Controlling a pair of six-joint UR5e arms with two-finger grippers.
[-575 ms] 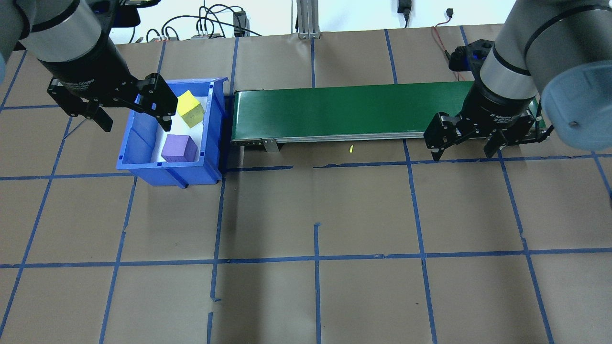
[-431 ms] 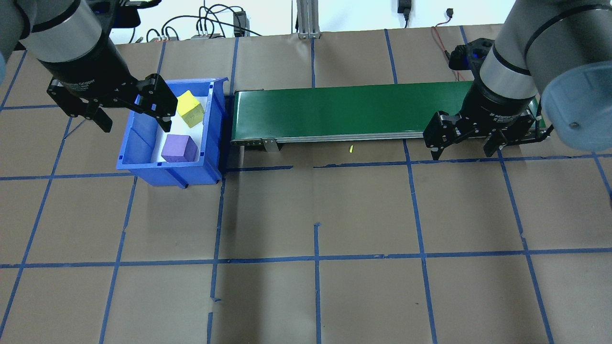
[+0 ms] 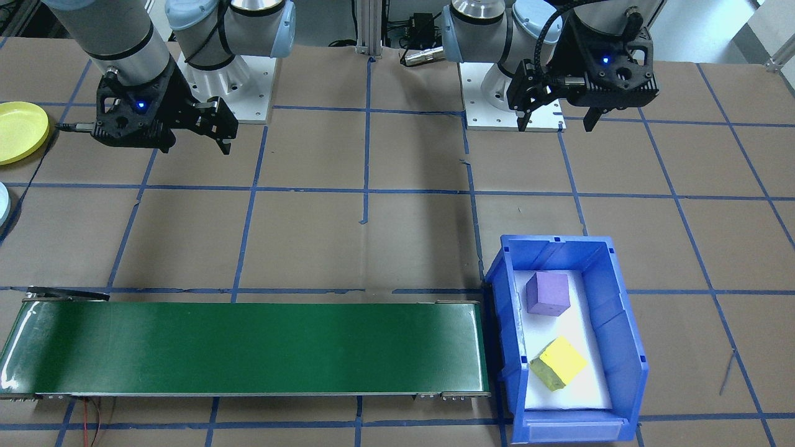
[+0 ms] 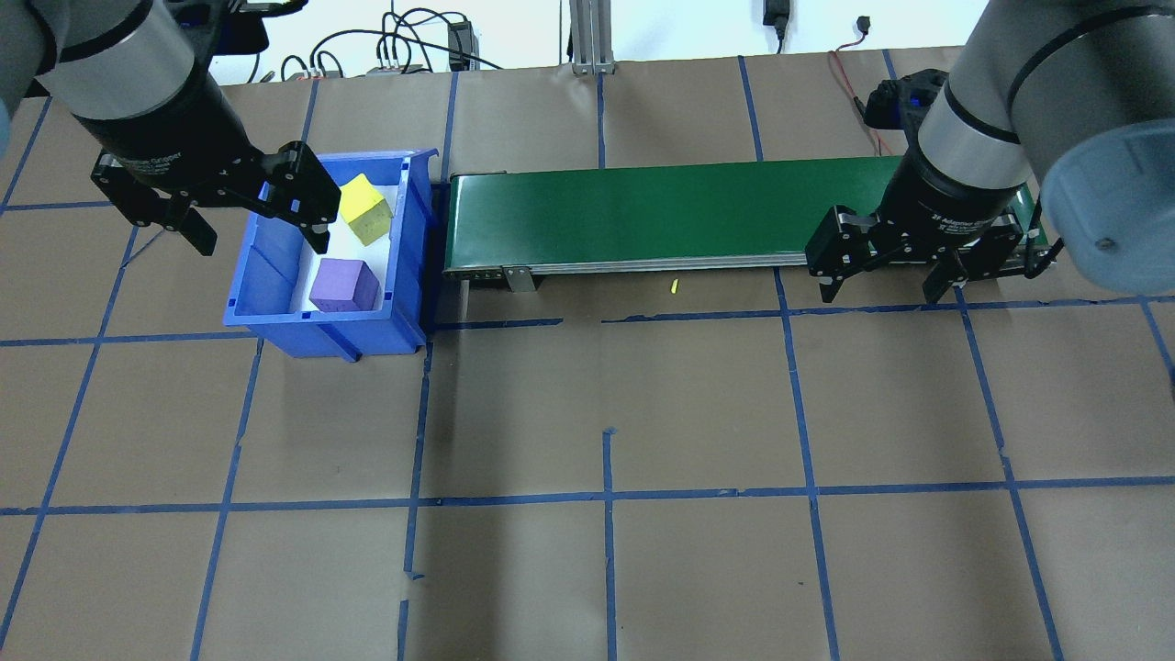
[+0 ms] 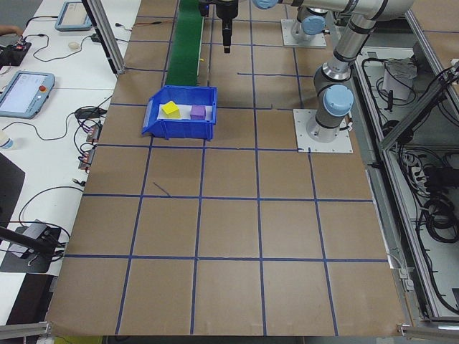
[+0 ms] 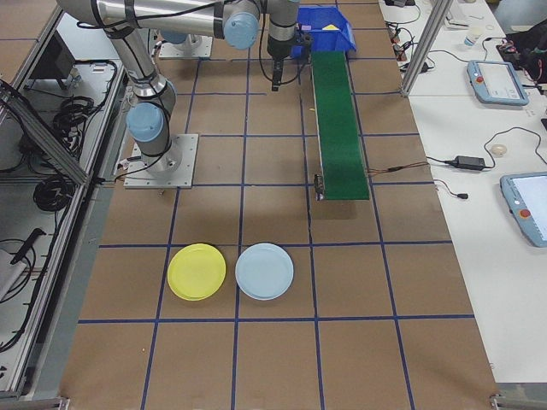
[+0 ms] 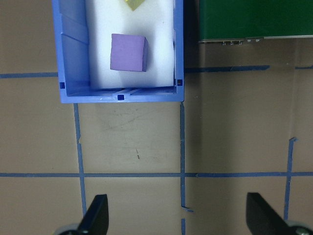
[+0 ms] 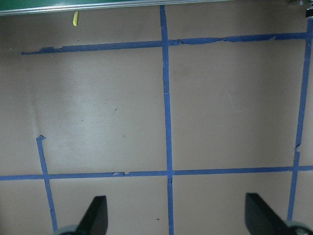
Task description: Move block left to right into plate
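White lettering on the right claw (image 4: 884, 272) wrist reads roughly "2F Adaptive Gripper"; nothing else is legible

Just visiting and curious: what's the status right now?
Both end effectors, left and right, open, empty. Purple block and yellow block in blue bin. Conveyor bare.

- We see bright, even overhead light, with soft shadows falling beside the blue bin (image 4: 404, 303).
- We find sharp focus; faint sheen on the conveyor belt (image 3: 248, 347).

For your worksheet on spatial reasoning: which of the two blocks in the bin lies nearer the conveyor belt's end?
The yellow block, skewed in the blue bin; the purple block sits toward the robot.
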